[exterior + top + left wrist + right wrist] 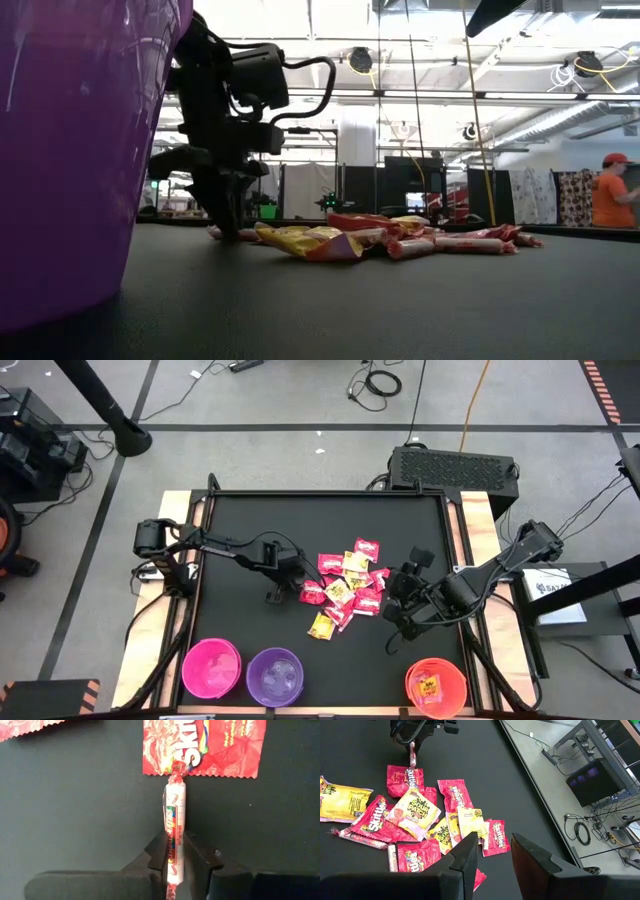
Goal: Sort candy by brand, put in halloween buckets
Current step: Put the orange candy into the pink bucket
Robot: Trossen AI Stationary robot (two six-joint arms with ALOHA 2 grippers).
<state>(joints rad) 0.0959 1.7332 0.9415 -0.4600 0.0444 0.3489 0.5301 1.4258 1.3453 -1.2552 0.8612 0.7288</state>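
Listing from the left of the high view: black worktop (240, 610) on a pale wooden frame, floor and cables around it.

Hot pink bucket (211, 667), lower left of the frame, at the worktop's front edge. It is empty.

Purple bucket (275, 676), just right of the pink one, nearly touching it; its wall fills the left of the low view (70, 150).

Left arm, entering from centre left. Left claw (273, 596) down at the worktop, left of the candy heap. In the left wrist view its fingers (160, 851) are nearly closed on a candy roll (175, 832), a slim white twist-wrapped stick with a coloured label, pinched between them near its lower end. The roll's far end reaches the edge of a red Skittles packet (220, 745).

Candy heap (348, 585), centre of the frame, slightly right: red Skittles packets, yellow Sour Patch packets (415, 807) and further slim rolls (357, 837), overlapping flat on the worktop. One yellow packet (321, 626) lies at the heap's lower left edge.

Right arm, entering from centre right. Right claw (393, 610) just right of the heap, above the worktop; fingers (467, 857) partly apart, holding nothing.

Orange-red bucket (437, 687), lower right of the frame, with one yellow packet (428, 684) inside.

Person in an orange top (612, 195), far right of the low view, beyond the worktop.
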